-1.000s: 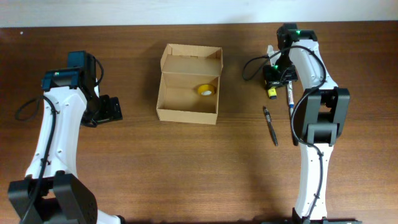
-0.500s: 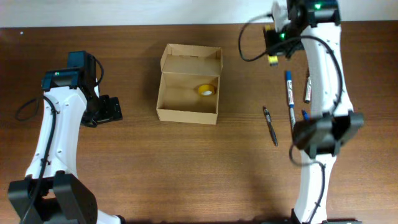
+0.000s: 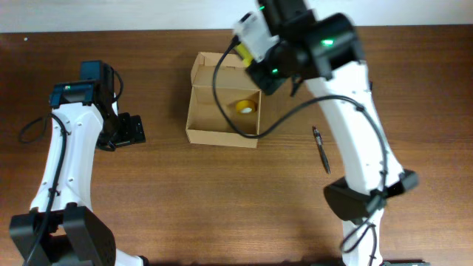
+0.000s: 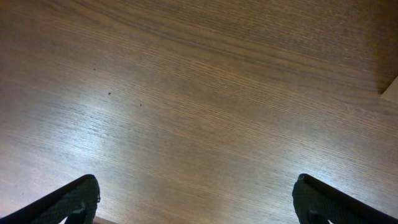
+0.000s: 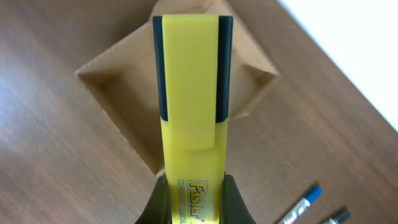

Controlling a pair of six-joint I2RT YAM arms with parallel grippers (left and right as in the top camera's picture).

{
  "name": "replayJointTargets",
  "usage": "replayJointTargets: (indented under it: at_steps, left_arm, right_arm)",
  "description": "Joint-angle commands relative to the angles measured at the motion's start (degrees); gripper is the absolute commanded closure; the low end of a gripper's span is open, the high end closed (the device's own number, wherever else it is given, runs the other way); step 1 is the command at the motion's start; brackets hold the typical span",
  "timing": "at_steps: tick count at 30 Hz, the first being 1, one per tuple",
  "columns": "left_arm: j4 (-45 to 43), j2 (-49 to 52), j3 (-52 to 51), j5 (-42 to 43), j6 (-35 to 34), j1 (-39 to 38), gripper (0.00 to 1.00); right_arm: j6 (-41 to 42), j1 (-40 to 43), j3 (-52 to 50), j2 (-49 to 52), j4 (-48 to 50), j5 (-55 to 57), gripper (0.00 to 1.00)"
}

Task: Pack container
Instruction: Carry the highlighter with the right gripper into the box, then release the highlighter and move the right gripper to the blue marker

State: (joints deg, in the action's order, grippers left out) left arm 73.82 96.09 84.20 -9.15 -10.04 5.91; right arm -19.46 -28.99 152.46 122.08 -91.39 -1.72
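Container (image 3: 222, 137) is being packed: a yellow highlighter (image 5: 189, 118) is clamped in the right jaws above it, left jaws apart; lowering and release are needed next.

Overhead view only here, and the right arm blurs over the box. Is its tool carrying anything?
Observer: Yes. The right wrist view shows the right tool shut on a yellow highlighter with black sides.
Operator: What's under it?
Observer: The open container lies directly beneath the highlighter in that view.
Operator: And the other arm?
Observer: The left tool is open, with only bare table between its fingers.
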Motion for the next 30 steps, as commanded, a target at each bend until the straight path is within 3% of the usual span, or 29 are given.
replayJointTargets:
  at_steps: [1,9,19,30]
  left_arm:
    - [-0.11,-0.42,-0.33,0.37,0.74,0.22,0.00]
    - [-0.11,-0.42,-0.33,0.37,0.72,0.22,0.00]
    - [-0.13,-0.42,-0.33,0.37,0.74,0.22,0.00]
    - [-0.11,-0.42,-0.33,0.37,0.74,0.22,0.00]
  right_arm:
    - [-7.87,-2.51,-1.18,3.65,-0.15,-1.79,0.96]
    - [-16.24,-5.53,-1.18,12.48,0.92,-6.40,0.96]
    - [-17.84,-4.79,-1.18,20.79,7.76,-6.69,0.96]
    - [-17.81,-2.40,-2.97,25.86,8.41,-10.34,0.96]
